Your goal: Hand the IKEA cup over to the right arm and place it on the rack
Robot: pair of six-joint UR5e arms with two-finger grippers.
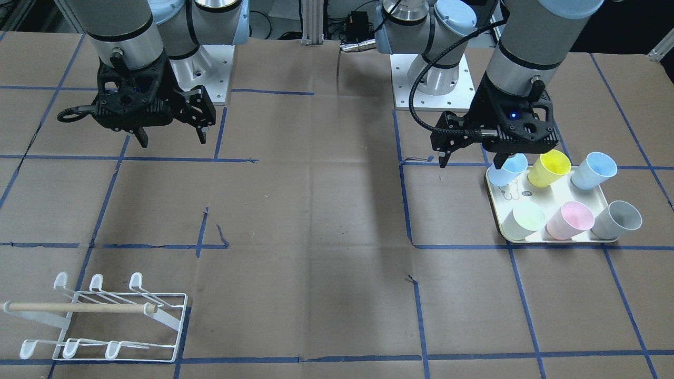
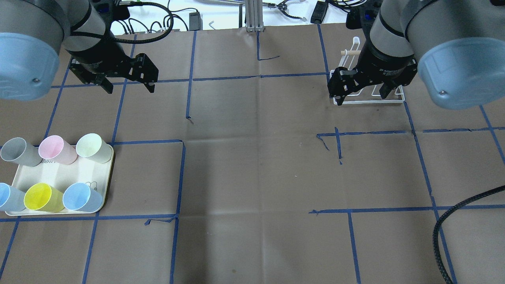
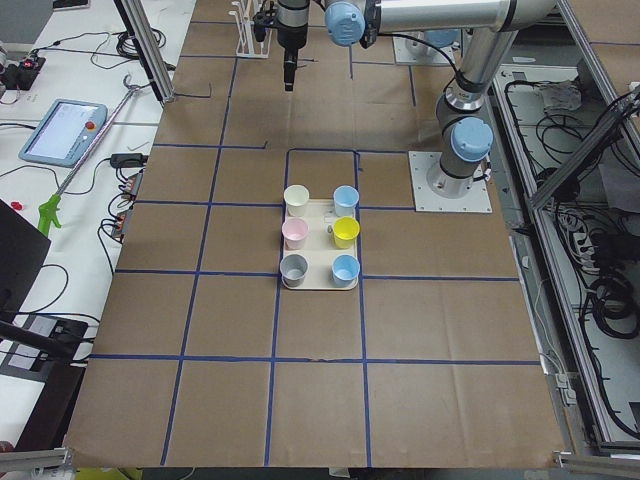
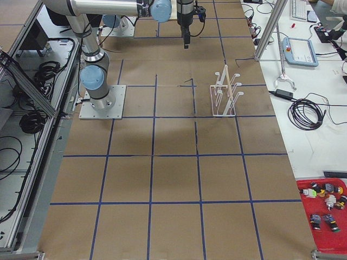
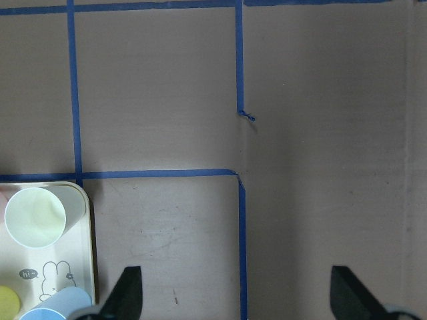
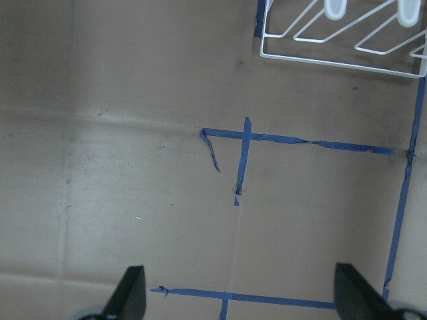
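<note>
Several pastel cups stand on a cream bunny tray (image 1: 558, 239); the nearest to my left gripper is a blue cup (image 1: 508, 169). My left gripper (image 1: 471, 160) hangs open and empty high above the table beside the tray. Overhead it (image 2: 129, 88) shows well above the table. Its wrist view shows a pale green cup (image 5: 37, 217) and the tray's corner (image 5: 73, 280). My right gripper (image 1: 172, 141) is open and empty, high above the table. The white wire rack (image 1: 121, 321) with its wooden dowel stands empty at the far side; overhead it (image 2: 371, 98) is partly hidden behind the right gripper (image 2: 360, 96).
Brown paper with a blue tape grid covers the table (image 1: 316, 210). The other cups are yellow (image 1: 549, 167), light blue (image 1: 594, 169), green (image 1: 524, 220), pink (image 1: 570, 219) and grey (image 1: 617, 220). The rack's base shows at the top of the right wrist view (image 6: 340, 50).
</note>
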